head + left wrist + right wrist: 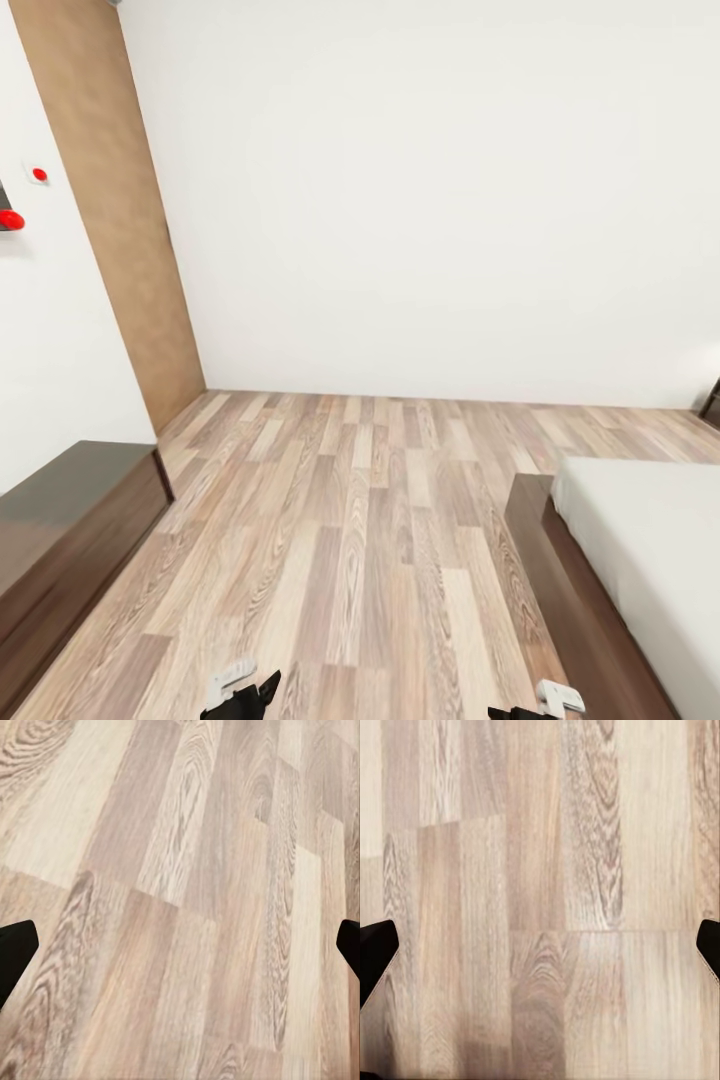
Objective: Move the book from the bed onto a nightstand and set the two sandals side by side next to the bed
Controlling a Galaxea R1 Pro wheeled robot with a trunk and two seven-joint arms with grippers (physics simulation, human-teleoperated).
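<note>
The bed (650, 545) fills the head view's lower right, its pale mattress resting on a dark brown frame (555, 580). The book and the two sandals are out of view. A dark brown corner (712, 405) shows at the right edge by the wall; I cannot tell whether it is the nightstand. My left gripper (240, 697) and right gripper (535, 708) peek in at the bottom edge. In the wrist views both the left gripper (180, 952) and the right gripper (540, 952) are open, black fingertips wide apart over bare wood-plank floor.
A long low dark-brown cabinet (60, 530) runs along the left wall. A tan wooden door panel (120, 210) stands at the back left, with red fittings (12, 220) on the wall beside it. Wood-plank floor (360, 520) stretches between cabinet and bed to the white wall.
</note>
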